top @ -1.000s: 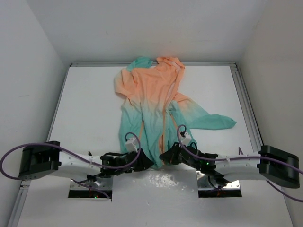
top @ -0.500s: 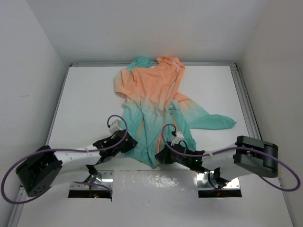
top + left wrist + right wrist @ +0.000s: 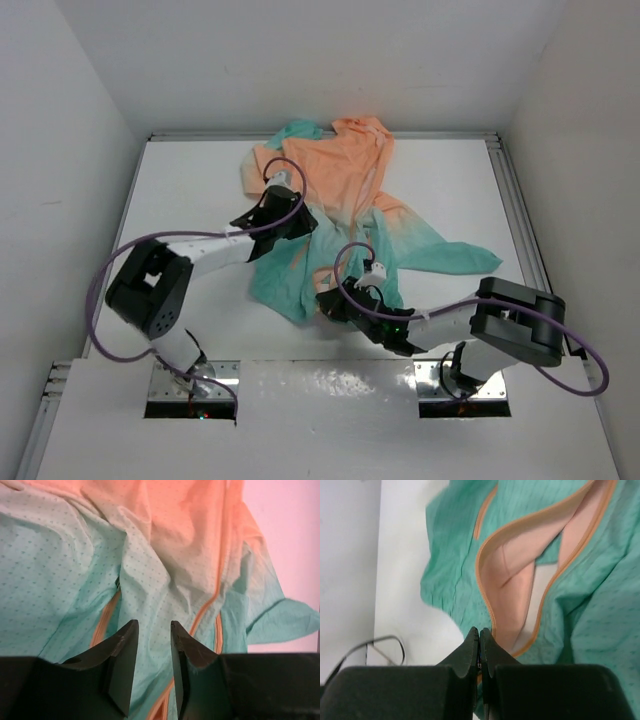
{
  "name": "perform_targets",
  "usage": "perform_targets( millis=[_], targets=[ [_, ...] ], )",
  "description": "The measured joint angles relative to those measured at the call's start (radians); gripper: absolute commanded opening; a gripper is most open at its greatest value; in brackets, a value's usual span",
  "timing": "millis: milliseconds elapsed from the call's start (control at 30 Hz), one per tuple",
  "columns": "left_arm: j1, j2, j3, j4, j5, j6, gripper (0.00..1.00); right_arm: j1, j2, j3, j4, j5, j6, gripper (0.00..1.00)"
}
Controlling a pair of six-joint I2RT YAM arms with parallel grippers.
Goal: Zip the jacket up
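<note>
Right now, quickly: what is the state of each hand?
Left hand: open, empty, above the jacket.
Right hand: closed beside the zipper; grip cannot be told.

The left arm reaches forward, the left pincer (image 3: 154, 627) slightly parted. The right arm bends low, the right pincer (image 3: 479, 632) pressed closed.

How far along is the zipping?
Nothing is zipped: the jacket front gapes open, the sides of the zipper apart. In hand: right gripper shut at the bottom hem; left gripper open over the middle. Remaining: join the zipper ends and pull up.
</note>
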Motion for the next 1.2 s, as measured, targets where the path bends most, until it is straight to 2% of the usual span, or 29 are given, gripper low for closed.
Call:
perform_targets(
  millis=[67,100,167,267,333,433,533,633,733,800,900,1033,1200],
  targets=[
    [0.000,-0.068,-0.041,-0.013,-0.003,0.032,0.29,-0.006,-0.008,-0.005,0.005,0.043,0.008,0.00],
    [-0.001,-0.124,-0.087,-0.024,-0.006,0.043,0.26,-0.013,-0.010,-0.008,0.006,0.052,0.016,0.00],
    [-0.004,-0.266,-0.208,-0.040,-0.019,0.052,0.21,-0.034,-0.004,-0.024,0.037,0.031,0.037,0.00],
    [-0.006,-0.468,-0.338,-0.127,-0.025,0.067,0.20,-0.055,0.022,-0.072,0.116,-0.002,0.049,0.00],
    [-0.010,-0.544,-0.370,-0.173,-0.003,0.083,0.22,-0.056,0.023,-0.098,0.117,-0.024,0.053,0.00],
    [-0.033,-0.622,-0.415,-0.177,0.102,0.097,0.29,-0.057,0.016,-0.121,0.115,-0.053,0.047,0.00],
    [-0.108,-0.636,-0.473,-0.145,0.194,0.078,0.36,-0.057,-0.015,-0.125,0.095,-0.073,0.026,0.00],
    [-0.216,-0.615,-0.547,-0.077,0.284,0.011,0.36,-0.057,-0.060,-0.122,0.062,-0.079,-0.009,0.00],
    [-0.278,-0.620,-0.651,0.043,0.336,-0.099,0.38,-0.057,-0.078,-0.121,0.039,-0.077,-0.042,0.00],
    [-0.289,-0.637,-0.727,0.099,0.335,-0.181,0.39,-0.057,-0.079,-0.121,0.022,-0.075,-0.055,0.00],
    [-0.317,-0.666,-0.806,0.155,0.311,-0.288,0.48,-0.057,-0.079,-0.121,0.017,-0.076,-0.072,0.00],
    [-0.368,-0.668,-0.800,0.212,0.275,-0.345,0.54,-0.057,-0.079,-0.121,0.017,-0.087,-0.089,0.00],
    [-0.382,-0.598,-0.762,0.300,0.260,-0.366,0.55,-0.057,-0.079,-0.121,0.017,-0.098,-0.110,0.00]
  ],
)
